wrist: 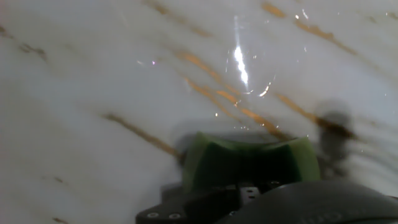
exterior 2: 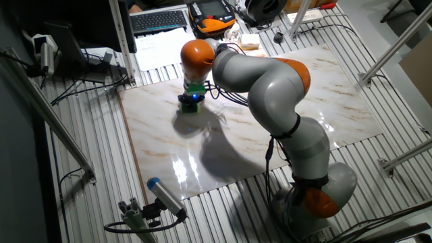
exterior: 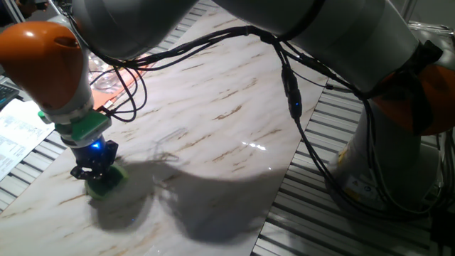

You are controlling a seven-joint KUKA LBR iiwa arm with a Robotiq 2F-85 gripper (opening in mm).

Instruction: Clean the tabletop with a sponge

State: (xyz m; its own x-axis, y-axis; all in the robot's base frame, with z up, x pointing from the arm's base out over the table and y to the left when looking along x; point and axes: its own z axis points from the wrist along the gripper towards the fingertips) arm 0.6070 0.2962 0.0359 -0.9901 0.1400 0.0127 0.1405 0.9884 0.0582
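Observation:
A small green sponge [exterior: 106, 183] rests flat on the white marble-look tabletop [exterior: 227, 114], near its far left part. My gripper [exterior: 94, 173] points straight down and is shut on the sponge. The hand view shows the green sponge [wrist: 249, 163] held under the dark gripper body, pressed against the brown-veined tabletop [wrist: 93, 68]. In the other fixed view the gripper [exterior 2: 190, 103] and the sponge [exterior 2: 190, 108] stand near the slab's far left part. The fingertips themselves are hidden by the sponge and the hand.
Grey slatted metal [exterior: 355, 220] surrounds the slab. Papers [exterior: 18, 131] lie off the left edge. A keyboard [exterior 2: 160, 20] and an orange device [exterior 2: 214, 25] sit behind the slab. Loose cables [exterior: 284, 78] hang from the arm over the marble. A blue-tipped camera is mounted at the front.

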